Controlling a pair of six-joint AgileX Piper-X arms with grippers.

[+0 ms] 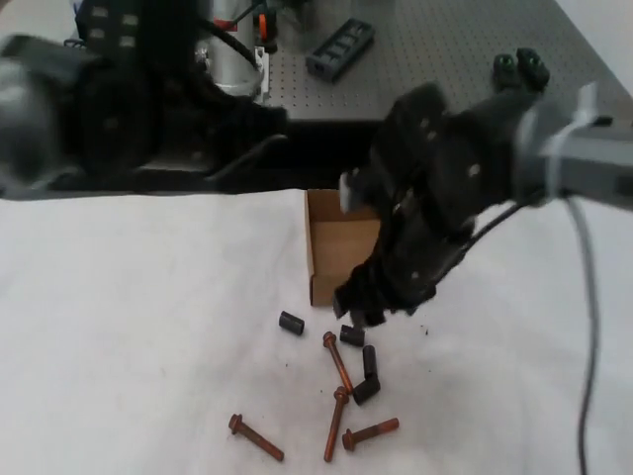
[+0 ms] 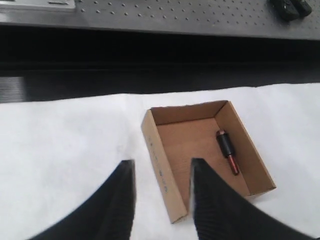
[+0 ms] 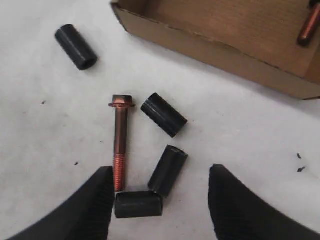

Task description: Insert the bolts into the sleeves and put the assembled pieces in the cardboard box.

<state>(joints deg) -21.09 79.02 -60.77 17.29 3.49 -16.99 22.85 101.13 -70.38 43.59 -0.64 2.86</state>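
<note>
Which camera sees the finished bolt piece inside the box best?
The left wrist view: it looks into the cardboard box, so the assembled piece shows whole. The right wrist view catches just its copper tip; in the high view the right arm covers that spot.

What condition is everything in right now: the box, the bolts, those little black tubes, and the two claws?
cardboard box, open on top, one assembled piece inside.
assembled piece, bolt seated in its sleeve, lying flat.
loose bolts, four, without sleeves, lying on the white cloth.
loose sleeves, four, no bolts in them, lying on the cloth.
left gripper, open, holding nothing.
right gripper, open, holding nothing, above the sleeves.
</note>
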